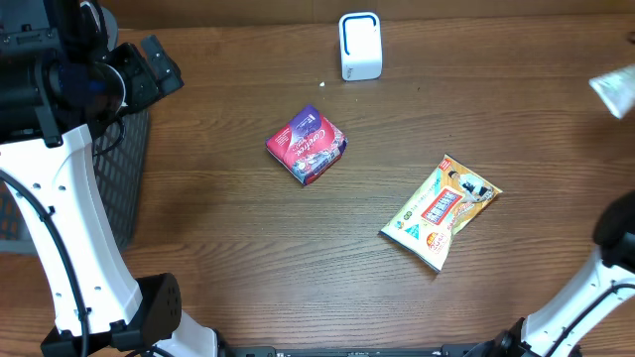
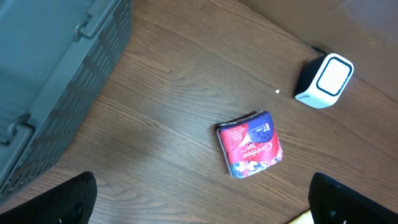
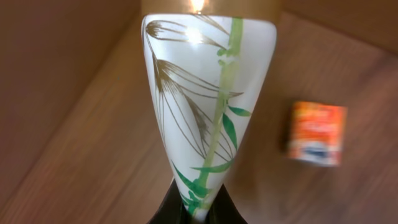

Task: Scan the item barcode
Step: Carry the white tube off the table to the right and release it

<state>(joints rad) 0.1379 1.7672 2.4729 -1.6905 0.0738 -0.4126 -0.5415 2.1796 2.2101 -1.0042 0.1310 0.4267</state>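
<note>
Right hand (image 3: 194, 211) first: we saw it clamped tight, pinching the narrow end of a white packet (image 3: 208, 93), which fanned out away from the fingers. The packet was printed with green bamboo stalks and brownish leaves, and we could read no words or barcode on the face shown. Beside it in the right wrist view lay a blurred orange box (image 3: 317, 132), its print illegible. From overhead, the packet (image 1: 615, 91) sat at the far right edge of the frame, well apart from the white scanner (image 1: 360, 45) standing near the back edge of the worktop (image 1: 228, 248).

Left hand (image 2: 202, 208) was spread as wide as it went, holding nothing, with the red pack (image 2: 250, 144) lying flat beyond it. The pack's script seemed to read "Carefree". The grey basket (image 2: 50, 81) crowded the left side. A yellow snack bag (image 1: 442, 210) with a red label lay right of centre, and bare wood stretched between it, the pack and the scanner.
</note>
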